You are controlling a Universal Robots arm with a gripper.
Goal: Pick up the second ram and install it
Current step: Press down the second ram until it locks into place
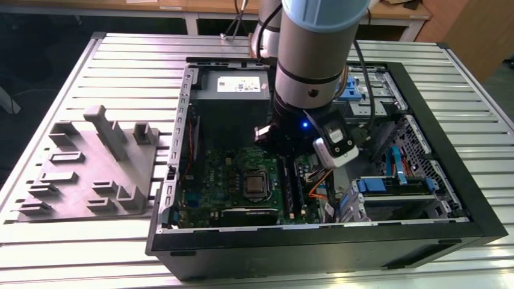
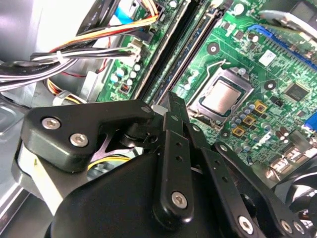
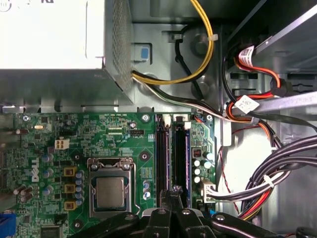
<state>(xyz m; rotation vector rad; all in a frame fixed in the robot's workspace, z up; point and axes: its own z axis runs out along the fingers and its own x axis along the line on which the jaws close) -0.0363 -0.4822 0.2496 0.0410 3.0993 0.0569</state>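
The hand [image 3: 173,194] hovers over 2 seated rams [image 3: 181,161].

Even, diffuse light falls across the ribbed table [image 1: 120,66] in the exterior view, with pale sheen on its slats toward 12 o'clock. The open computer case [image 1: 449,198] holds deep shadow inside. In the first wrist view the power supply [image 3: 49,34] at 10 o'clock is washed out by glare. In the second wrist view, cables [image 2: 29,64] at 9 o'clock look soft and overexposed.
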